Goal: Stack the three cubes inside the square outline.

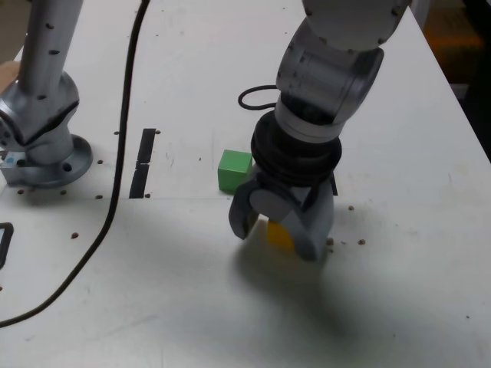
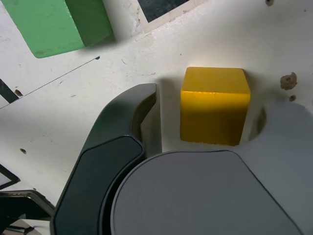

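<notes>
Two cubes show and neither is stacked, so as I judge it the task has barely begun. The yellow cube [image 1: 279, 234] sits on the white bench [image 1: 399, 138] between the jaws of the hand [image 1: 278, 230], which are partly parted around it; in the wrist view a gap shows between the dark finger [image 2: 142, 105] and the cube's side, so no grip is made yet. The green cube [image 1: 234, 169] rests at about ten o'clock from the hand in the exterior view, near but apart. A red cube is not visible. The square outline is mostly hidden behind the arm; only a black corner [image 2: 164, 9] shows. Bare bench lies at six o'clock, the far edge well clear.
</notes>
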{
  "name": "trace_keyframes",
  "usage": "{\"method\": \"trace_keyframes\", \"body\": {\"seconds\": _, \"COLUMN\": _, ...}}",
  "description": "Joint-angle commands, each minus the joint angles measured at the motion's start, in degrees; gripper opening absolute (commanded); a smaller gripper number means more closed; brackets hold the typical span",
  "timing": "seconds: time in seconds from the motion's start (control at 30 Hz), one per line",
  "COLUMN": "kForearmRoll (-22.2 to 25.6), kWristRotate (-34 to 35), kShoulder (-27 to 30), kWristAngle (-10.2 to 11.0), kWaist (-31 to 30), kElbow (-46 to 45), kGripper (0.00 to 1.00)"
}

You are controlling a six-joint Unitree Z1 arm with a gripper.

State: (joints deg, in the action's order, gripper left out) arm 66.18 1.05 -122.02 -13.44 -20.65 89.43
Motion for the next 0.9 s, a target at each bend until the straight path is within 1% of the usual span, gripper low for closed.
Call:
{"method": "trace_keyframes", "body": {"seconds": 0.0, "kForearmRoll": 0.2, "kWristRotate": 0.3, "kShoulder": -0.2, "kWristAngle": 0.0, "kWaist": 0.3, "kElbow": -0.1, "kGripper": 0.44}}
{"method": "trace_keyframes", "body": {"seconds": 0.03, "kForearmRoll": 0.1, "kWristRotate": 0.4, "kShoulder": -0.2, "kWristAngle": 0.0, "kWaist": 0.3, "kElbow": 0.0, "kGripper": 0.36}}
{"method": "trace_keyframes", "body": {"seconds": 0.1, "kForearmRoll": 0.1, "kWristRotate": 0.5, "kShoulder": -0.2, "kWristAngle": 0.0, "kWaist": 0.3, "kElbow": 0.2, "kGripper": 0.29}}
{"method": "trace_keyframes", "body": {"seconds": 0.2, "kForearmRoll": 0.1, "kWristRotate": 0.7, "kShoulder": -0.2, "kWristAngle": -0.2, "kWaist": 0.3, "kElbow": 0.4, "kGripper": 0.24}}
{"method": "trace_keyframes", "body": {"seconds": 0.37, "kForearmRoll": 0.2, "kWristRotate": 1.0, "kShoulder": 0.0, "kWristAngle": -0.6, "kWaist": 0.3, "kElbow": 0.6, "kGripper": 0.2}}
{"method": "trace_keyframes", "body": {"seconds": 0.5, "kForearmRoll": 0.8, "kWristRotate": 1.9, "kShoulder": 0.4, "kWristAngle": -0.7, "kWaist": 0.3, "kElbow": 0.3, "kGripper": 0.19}}
{"method": "trace_keyframes", "body": {"seconds": 0.87, "kForearmRoll": 8.5, "kWristRotate": 9.1, "kShoulder": 5.3, "kWristAngle": -0.5, "kWaist": -0.4, "kElbow": 0.7, "kGripper": 0.19}}
